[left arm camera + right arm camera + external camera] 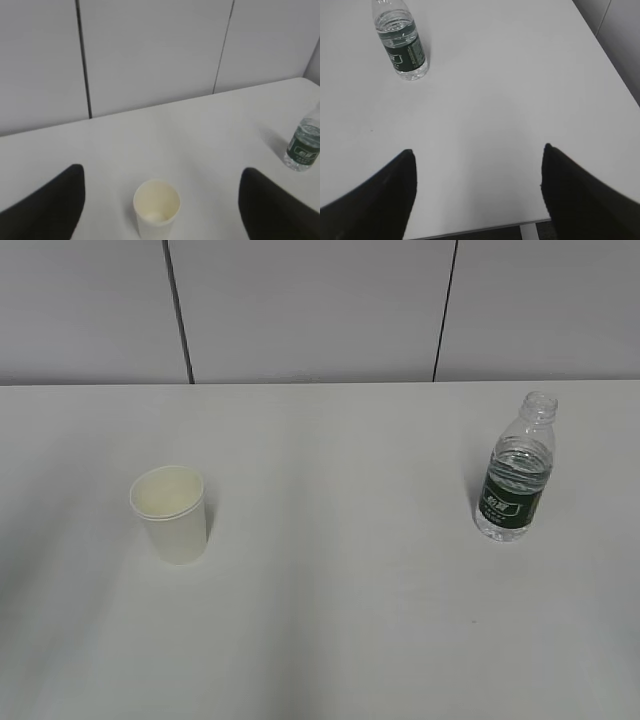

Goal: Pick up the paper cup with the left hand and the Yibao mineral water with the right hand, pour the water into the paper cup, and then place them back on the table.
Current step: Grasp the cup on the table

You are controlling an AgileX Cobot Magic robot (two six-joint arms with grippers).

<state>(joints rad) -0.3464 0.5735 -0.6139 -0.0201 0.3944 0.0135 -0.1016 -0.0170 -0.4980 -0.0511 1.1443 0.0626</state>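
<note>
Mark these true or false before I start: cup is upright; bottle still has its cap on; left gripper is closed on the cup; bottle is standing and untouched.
1. The paper cup stands upright on the table: true.
2. The Yibao mineral water is capped: false, its neck is open.
3. The left hand grips the cup: false, its fingers are spread, clear of the cup.
4. The bottle stands untouched, the right hand open short of it: true.

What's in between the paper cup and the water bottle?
Nothing. In the exterior view, only bare white table separates the paper cup from the Yibao mineral water.
</note>
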